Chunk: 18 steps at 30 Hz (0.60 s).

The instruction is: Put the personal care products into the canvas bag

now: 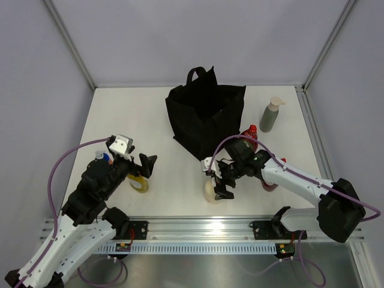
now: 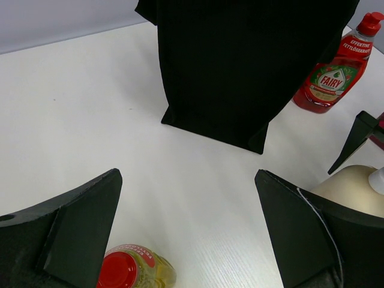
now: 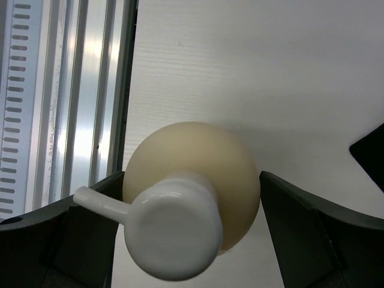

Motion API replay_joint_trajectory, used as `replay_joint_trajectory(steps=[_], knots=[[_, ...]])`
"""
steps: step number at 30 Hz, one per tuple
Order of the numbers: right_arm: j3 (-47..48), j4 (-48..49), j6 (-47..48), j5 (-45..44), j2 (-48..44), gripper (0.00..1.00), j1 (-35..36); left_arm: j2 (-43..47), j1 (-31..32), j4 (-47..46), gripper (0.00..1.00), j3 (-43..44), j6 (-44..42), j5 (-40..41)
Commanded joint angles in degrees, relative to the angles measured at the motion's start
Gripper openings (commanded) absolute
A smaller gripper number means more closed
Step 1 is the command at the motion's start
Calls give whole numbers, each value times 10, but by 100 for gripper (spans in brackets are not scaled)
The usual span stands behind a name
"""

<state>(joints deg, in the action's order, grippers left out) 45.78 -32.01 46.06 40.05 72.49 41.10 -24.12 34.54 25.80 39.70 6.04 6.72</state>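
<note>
White tabletop between pale walls: from the overhead camera, your canvas bag (image 1: 204,114) stands upright at the far middle, mouth up. The right gripper (image 1: 221,185) sits over the cream bottle (image 1: 209,191), which stands near the front edge. The bag lies almost straight beyond it, so your carry would likely run up and away from the bases. The left gripper (image 1: 147,167) hangs by the yellow bottle (image 1: 140,184). A dark red bottle (image 1: 251,133) and the grey-green pump bottle (image 1: 270,115) wait to the right of the bag.

On the left wrist camera, the jaws are spread wide and hold nothing. The yellow bottle's red cap sits low beside the left finger (image 2: 78,228), between the two.

On the right wrist camera, you look straight down the cream bottle's upright axis, with a finger (image 3: 312,228) flanking it on each side. You cannot tell whether they are pressing it or only meeting it.
</note>
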Motion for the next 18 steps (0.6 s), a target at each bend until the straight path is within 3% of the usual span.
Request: replay_joint_trajectory(steps=[1, 5, 9, 12, 13, 15, 16, 18], knots=[[28, -2, 5, 3, 17, 99, 16, 2, 0, -30, 99, -5, 3, 5], [34, -9, 3, 1, 25, 91, 20, 6, 0, -29, 99, -5, 3, 7], [34, -20, 7, 2, 30, 76, 20, 14, 0, -28, 99, -9, 5, 7], [34, -25, 9, 6, 30, 47, 21, 17, 0, -22, 99, -10, 12, 7], [36, -32, 10, 7, 28, 33, 21, 19, 0, -20, 99, -12, 13, 7], [50, -48, 13, 5, 26, 16, 21, 25, 0, -18, 99, -13, 19, 6], [58, -66, 13, 1, 19, 2, 21, 27, 0, -17, 99, -13, 23, 5], [90, -83, 15, -9, 6, 0, 21, 33, 0, -14, 99, -12, 33, 2]])
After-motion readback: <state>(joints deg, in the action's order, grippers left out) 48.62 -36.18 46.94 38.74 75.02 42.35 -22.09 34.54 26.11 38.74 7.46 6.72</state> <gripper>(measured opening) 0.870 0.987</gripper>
